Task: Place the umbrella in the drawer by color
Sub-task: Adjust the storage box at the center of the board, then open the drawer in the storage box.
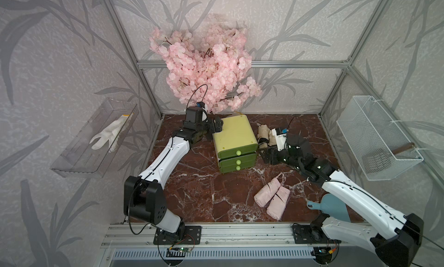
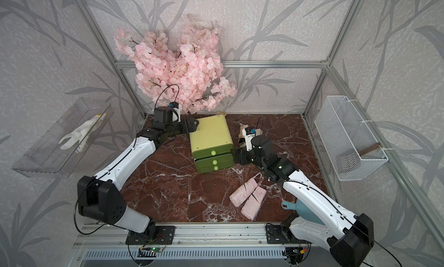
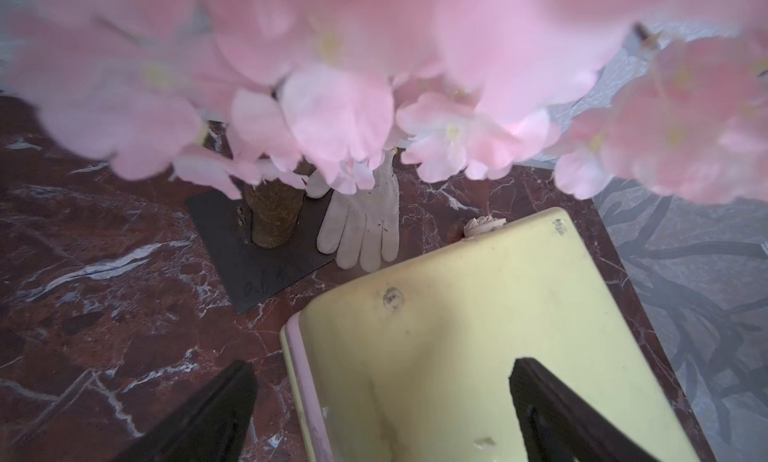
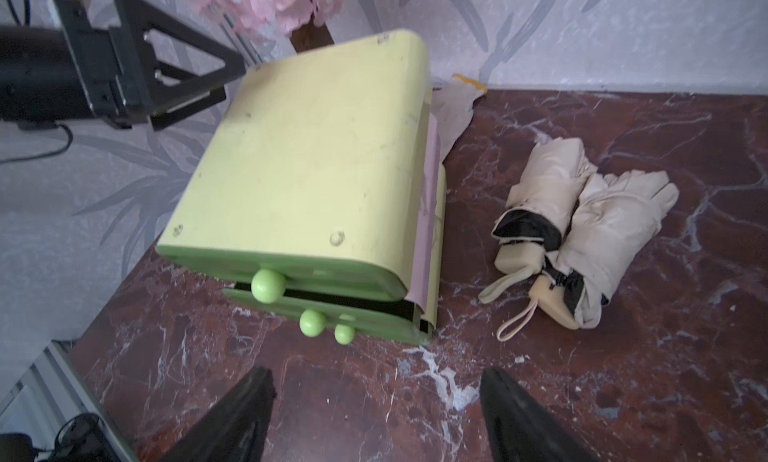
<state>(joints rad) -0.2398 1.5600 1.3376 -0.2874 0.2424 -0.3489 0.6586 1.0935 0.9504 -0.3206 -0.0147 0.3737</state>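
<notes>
My left gripper (image 1: 217,127) is spread wide across the chest's (image 1: 234,133) 10 o'clock corner, one finger over the lid and one beside it, pinching nothing. No drawer stands clearly open. My right gripper (image 1: 264,155), also spread and empty, sits just beside the chest at its 4 o'clock. Two beige umbrellas (image 1: 264,136) lie near, at this gripper's 12 o'clock. Two pink umbrellas (image 1: 272,197) lie at its 6, long axes running 1 to 7. I judge my right arm nearer to both pairs.
</notes>
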